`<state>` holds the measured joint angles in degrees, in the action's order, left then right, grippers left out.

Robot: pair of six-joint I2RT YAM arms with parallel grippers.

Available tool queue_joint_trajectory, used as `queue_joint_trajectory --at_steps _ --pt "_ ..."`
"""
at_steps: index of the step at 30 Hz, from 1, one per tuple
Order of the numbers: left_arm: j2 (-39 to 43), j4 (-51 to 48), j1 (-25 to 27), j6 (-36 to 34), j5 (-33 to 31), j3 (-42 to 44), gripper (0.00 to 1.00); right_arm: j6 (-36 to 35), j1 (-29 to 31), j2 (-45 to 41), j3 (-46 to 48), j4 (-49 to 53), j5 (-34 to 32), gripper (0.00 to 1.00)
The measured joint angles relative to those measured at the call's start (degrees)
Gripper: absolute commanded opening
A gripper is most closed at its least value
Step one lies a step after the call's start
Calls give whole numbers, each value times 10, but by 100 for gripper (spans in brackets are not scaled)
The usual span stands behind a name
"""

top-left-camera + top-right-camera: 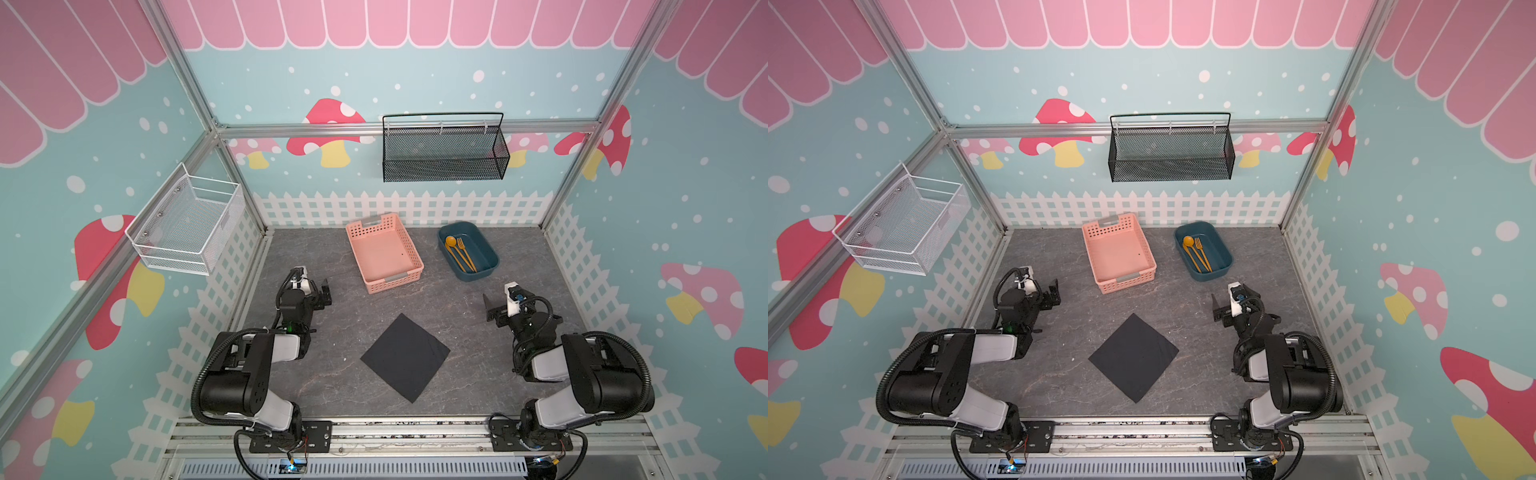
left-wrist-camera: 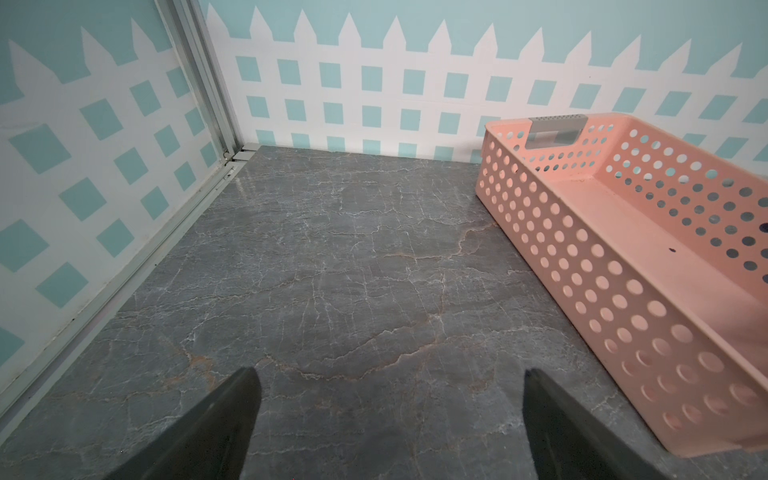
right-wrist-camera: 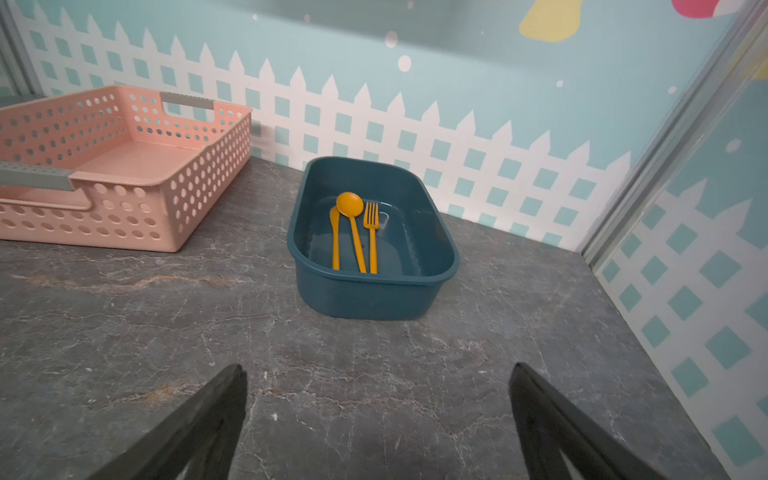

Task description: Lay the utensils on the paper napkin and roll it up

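orange utensils (image 3: 358, 245) in blue tub (image 3: 365, 299) — black napkin (image 1: 405, 357) flat — both jaws wide.

Utensils (image 1: 1195, 253) lie in the blue tub (image 1: 1221, 254), napkin (image 1: 1133, 357) apart.

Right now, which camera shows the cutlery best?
The right wrist view: the cutlery lies close and sharp in the blue tub, so the knife, spoon and fork are easy to tell apart. In both top views it looks small. The left wrist view misses it.
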<state>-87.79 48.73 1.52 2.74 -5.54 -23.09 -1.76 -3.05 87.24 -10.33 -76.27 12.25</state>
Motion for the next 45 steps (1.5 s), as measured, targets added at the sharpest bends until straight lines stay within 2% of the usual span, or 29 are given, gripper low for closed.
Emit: queue_joint_trajectory --at_steps 4,16,20,24,28,34,41,45 --pt "0 0 0 0 0 0 100 12 0 0 -8 9 -37 100" --pt "0 0 0 0 -5 0 100 22 0 -3 -8 19 -68 100" --pt "22 -29 2 0 -26 -2 100 25 0 -45 -22 79 -78 100" --pt "65 -99 18 0 -64 -29 97 26 0 -86 -73 151 -80 98" --pt "98 -189 53 2 -105 -92 93 37 0 -106 -121 217 -77 90" --pt "102 -354 111 49 -101 -213 85 81 1 -94 -203 328 -47 80" --pt "14 -532 174 99 -58 -365 84 137 4 -28 -316 464 17 74" --pt "-61 -621 189 114 -23 -431 82 149 17 22 -379 534 64 73"
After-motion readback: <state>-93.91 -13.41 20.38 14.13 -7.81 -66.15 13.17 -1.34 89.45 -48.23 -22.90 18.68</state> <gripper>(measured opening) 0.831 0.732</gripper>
